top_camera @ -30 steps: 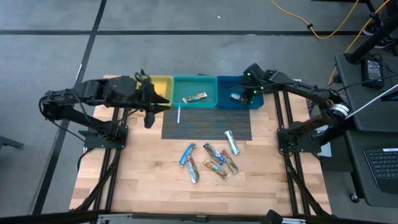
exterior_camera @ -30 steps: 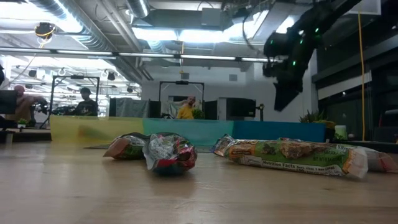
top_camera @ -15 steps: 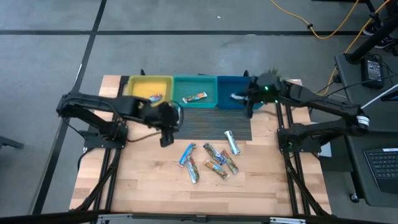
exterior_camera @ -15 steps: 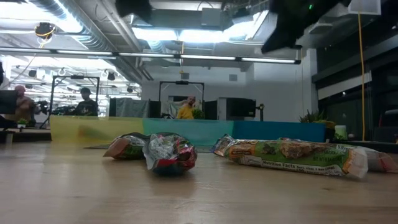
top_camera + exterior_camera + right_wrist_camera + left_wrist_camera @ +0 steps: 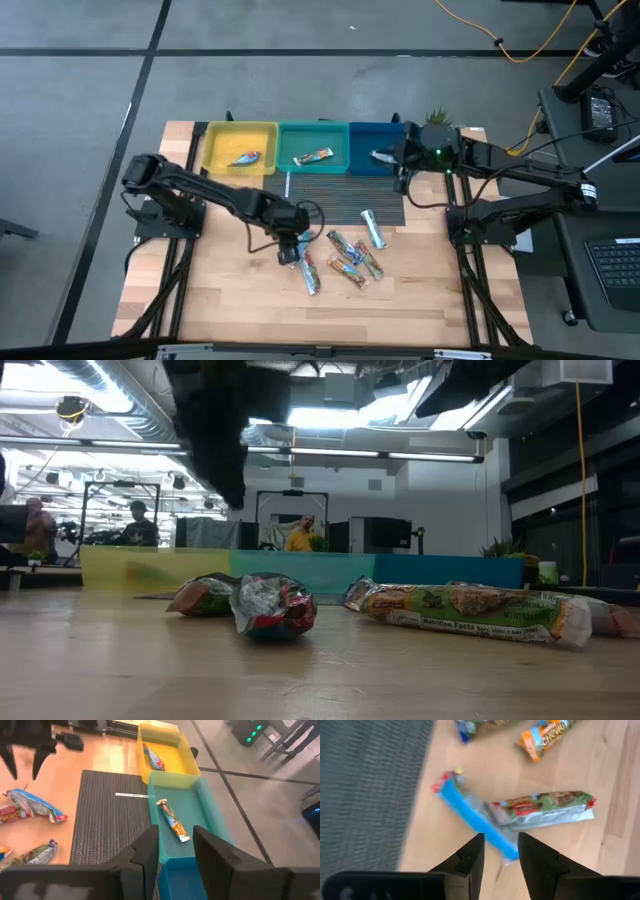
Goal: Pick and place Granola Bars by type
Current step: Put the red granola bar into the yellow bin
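Several granola bars lie in a loose pile (image 5: 345,260) on the wooden table: a blue one (image 5: 475,817), a green-and-silver one (image 5: 542,810), a silver one (image 5: 373,228) and some tan/orange ones. My left gripper (image 5: 500,849) hovers open above the pile, pointing down, its fingertips on either side of the blue bar's near end without touching it. In the low view it hangs above the tabletop (image 5: 220,440). My right gripper (image 5: 175,847) is part shut, held over the teal and blue bins (image 5: 405,165).
Three bins stand in a row at the far edge. The yellow one (image 5: 240,148) holds a blue bar (image 5: 243,158), the teal one (image 5: 313,146) an orange bar (image 5: 313,156), the blue one (image 5: 375,150) a silver bar (image 5: 380,156). Before them lies a dark ribbed mat (image 5: 330,200) with a white strip (image 5: 287,185).
My left gripper has swung from over the yellow bin toward the near edge and the right, and down to just above the blue bar in the pile. A blue bar now shows in the yellow bin where the arm was. My right gripper has drawn back a little from the blue bin.
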### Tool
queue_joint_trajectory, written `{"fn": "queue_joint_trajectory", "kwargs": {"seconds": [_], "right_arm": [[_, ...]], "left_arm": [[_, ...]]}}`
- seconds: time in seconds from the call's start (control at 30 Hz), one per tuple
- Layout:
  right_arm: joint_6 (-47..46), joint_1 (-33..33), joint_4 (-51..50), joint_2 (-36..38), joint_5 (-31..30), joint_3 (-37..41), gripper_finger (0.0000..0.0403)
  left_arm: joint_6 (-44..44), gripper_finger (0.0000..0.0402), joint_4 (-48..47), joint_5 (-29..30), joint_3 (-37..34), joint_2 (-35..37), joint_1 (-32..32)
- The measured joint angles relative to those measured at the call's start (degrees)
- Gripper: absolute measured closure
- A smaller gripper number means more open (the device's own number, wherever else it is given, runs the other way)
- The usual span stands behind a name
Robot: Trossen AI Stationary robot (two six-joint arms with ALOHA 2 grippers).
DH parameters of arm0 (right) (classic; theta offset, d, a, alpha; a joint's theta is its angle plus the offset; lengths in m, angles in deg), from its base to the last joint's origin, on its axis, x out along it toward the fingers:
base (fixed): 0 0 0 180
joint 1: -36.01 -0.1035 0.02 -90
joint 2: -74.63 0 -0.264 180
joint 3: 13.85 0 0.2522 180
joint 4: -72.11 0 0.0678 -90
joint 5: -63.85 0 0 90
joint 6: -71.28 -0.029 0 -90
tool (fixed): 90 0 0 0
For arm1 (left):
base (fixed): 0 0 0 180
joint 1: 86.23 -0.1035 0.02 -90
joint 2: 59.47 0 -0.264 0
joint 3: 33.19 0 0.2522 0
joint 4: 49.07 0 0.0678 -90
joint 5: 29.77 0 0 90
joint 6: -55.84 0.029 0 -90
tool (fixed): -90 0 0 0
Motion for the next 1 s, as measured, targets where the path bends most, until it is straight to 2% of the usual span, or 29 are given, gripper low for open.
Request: {"fn": "queue_joint_trajectory", "kwargs": {"seconds": [0.23, 0.4, 0.5, 0.73, 1.0], "right_arm": [[5.89, 0.00, 0.23, 0.00, 0.28, 0.00, 0.0279], [6.71, 0.00, 0.21, 0.00, 3.07, 0.00, 0.0280], [7.85, 0.00, 0.19, 0.00, 5.58, 0.00, 0.0279], [8.90, 0.00, -0.44, 0.00, 6.73, 0.00, 0.0279], [9.07, 0.00, -0.95, 0.00, 8.67, 0.00, 0.0279]], "left_arm": [[-9.95, 0.0289, 4.35, -0.58, -0.03, -7.05, 0.58], [-17.01, 0.0275, 4.53, -0.31, -0.03, -9.81, -0.09], [-18.74, 0.0253, 6.07, -0.31, -0.05, -10.74, -0.54], [-19.38, 0.0199, 11.03, 1.69, -0.03, -11.37, -0.97], [-21.18, 0.0187, 10.99, 8.59, 0.00, -11.35, -0.97]]}}
